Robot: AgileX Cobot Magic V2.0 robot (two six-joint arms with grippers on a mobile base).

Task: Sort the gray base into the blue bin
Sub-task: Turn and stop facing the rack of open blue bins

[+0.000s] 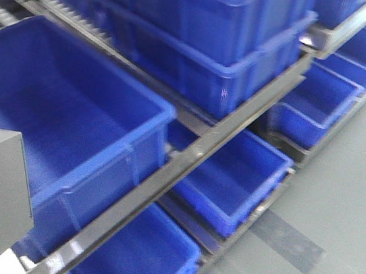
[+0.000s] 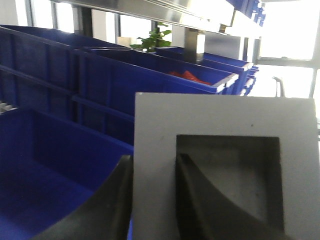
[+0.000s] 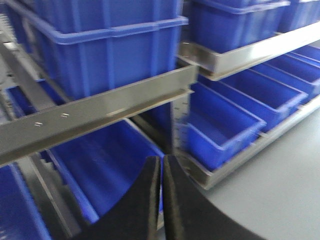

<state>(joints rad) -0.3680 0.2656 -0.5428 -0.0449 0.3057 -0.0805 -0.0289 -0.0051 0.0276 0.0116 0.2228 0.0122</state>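
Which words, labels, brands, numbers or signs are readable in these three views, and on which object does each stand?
None: no text is readable in any view.
The gray base, the blue bins and the metal rail show no print.
Fine marks on the upright post in the right wrist view are too blurred to read.

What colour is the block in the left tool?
Matte gray; the gray base shows best in left wrist view.

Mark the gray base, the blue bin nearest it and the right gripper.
gray base [image 2: 225, 112]: left wrist view, flat top face above the recess.
blue bin [image 1: 101, 182]: front-facing view, its near outer wall.
right gripper [image 3: 161, 159]: right wrist view, between the tips of its closed jaws.
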